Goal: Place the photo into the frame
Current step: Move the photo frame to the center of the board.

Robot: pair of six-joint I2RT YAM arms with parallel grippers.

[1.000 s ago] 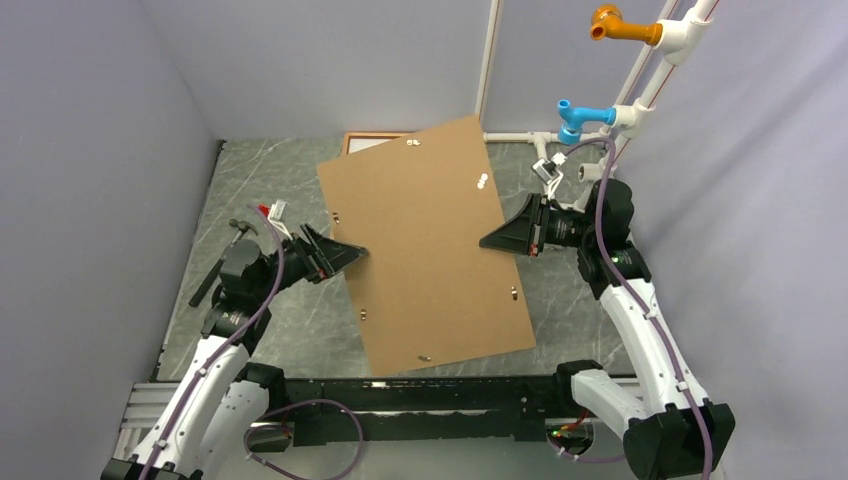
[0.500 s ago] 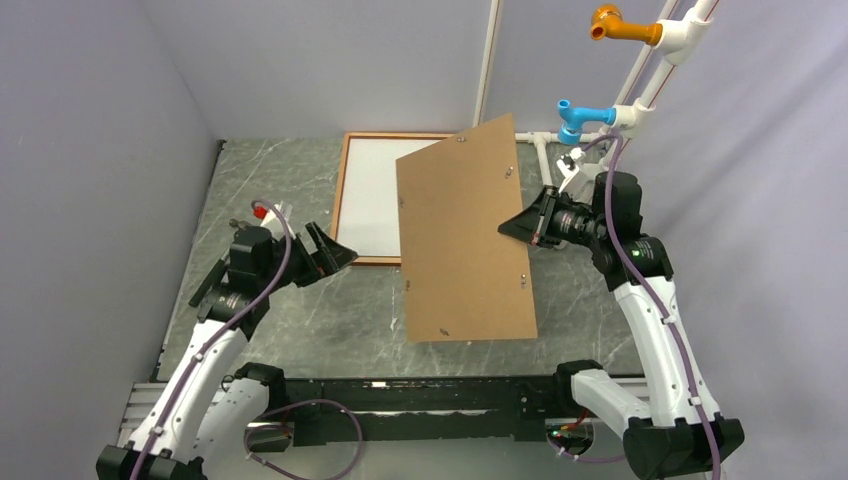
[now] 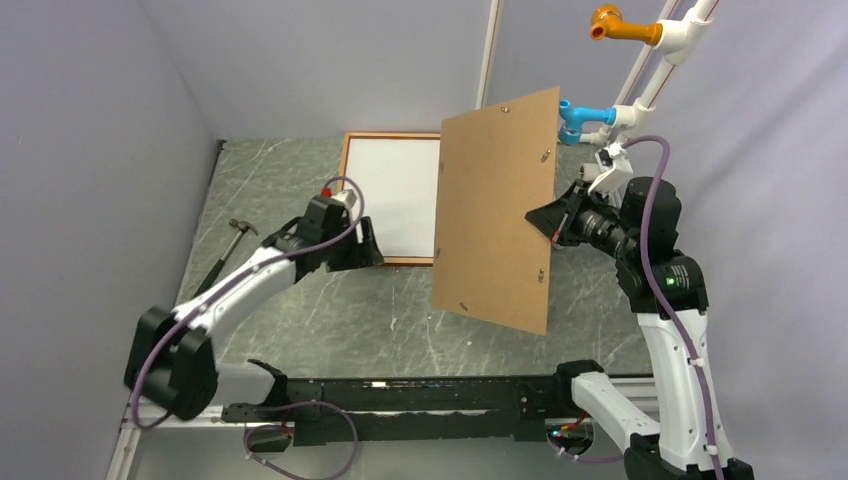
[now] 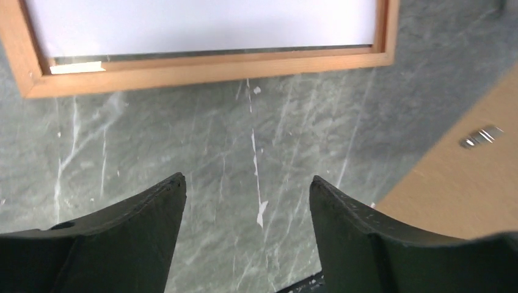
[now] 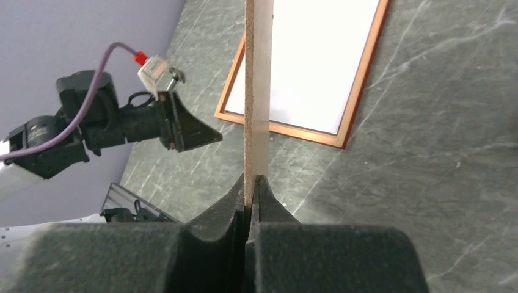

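Frame (image 4: pixel 214 68), just one, is lying flat; right gripper (image 5: pixel 250 186) is clamping the lone board (image 3: pixel 495 210), edge-on from its wrist; left gripper (image 4: pixel 247 180) is gaping.

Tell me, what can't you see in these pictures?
- Top view: the frame's right side, hidden behind the lifted backing board.
- Every view: the white sheet's other face; only plain white shows.
- Right wrist view: the backing board's faces; it is seen edge-on.
- Left wrist view: most of the frame, past the top edge.

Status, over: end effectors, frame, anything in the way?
Left end effector open, above table by frame's near rail. Right end effector shut on backing board, held up on edge beside frame. Photo, white back up, apparently lying in frame.
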